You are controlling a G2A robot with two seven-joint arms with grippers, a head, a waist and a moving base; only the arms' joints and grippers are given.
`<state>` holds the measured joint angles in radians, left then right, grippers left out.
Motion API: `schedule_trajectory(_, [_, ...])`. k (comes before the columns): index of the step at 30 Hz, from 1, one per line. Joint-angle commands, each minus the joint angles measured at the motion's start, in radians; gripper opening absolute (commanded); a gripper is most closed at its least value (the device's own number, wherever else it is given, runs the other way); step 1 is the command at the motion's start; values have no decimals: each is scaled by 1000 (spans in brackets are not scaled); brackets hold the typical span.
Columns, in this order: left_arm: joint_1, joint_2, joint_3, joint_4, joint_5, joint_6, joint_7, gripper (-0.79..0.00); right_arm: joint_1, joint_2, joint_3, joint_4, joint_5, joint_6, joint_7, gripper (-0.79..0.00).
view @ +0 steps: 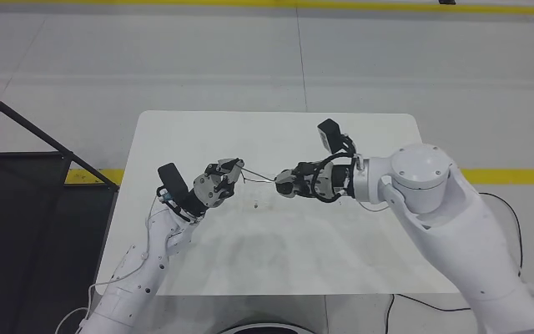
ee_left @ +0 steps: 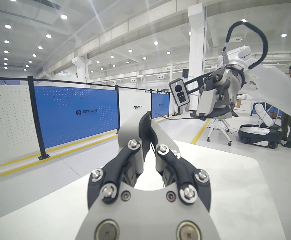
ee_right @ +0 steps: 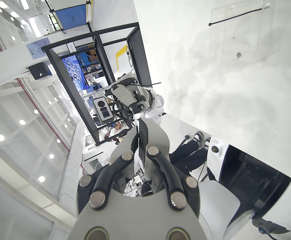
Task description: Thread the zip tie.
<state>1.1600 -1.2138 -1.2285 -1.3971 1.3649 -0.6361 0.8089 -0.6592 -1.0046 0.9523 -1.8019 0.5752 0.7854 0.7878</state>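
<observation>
Both arms are raised over the table, with the wrists turned inward so the grippers face each other, near but apart. The left gripper is fully closed on one end of the black zip tie, and the right gripper is closed on the other end. The strip spans the gap in mid-air. The right wrist view adds a clear tray on the table, with a second tie lying at its edge.
</observation>
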Motion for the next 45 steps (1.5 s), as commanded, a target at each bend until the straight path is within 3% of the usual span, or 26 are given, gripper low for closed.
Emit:
schedule_trajectory(1, [0, 0, 0, 0, 0, 0, 0, -785, -3, 1, 3, -2, 0, -1, 1, -785])
schedule_trajectory(19, [0, 0, 0, 0, 0, 0, 0, -785, 0, 2, 8, -2, 11, 26, -10, -785])
schedule_trajectory(27, [84, -13, -9, -56, -1, 284, 41, -785, -35, 17, 31, -34, -45, -9, -3, -785])
schedule_trajectory(36, [172, -16, -12, -43, 81, 433, 176, -785, -75, 39, 39, -86, -156, -3, 18, -785])
schedule_trajectory(45, [189, -28, 23, -32, 157, 576, 239, -785, -37, 39, -14, -86, -229, 26, 50, -785])
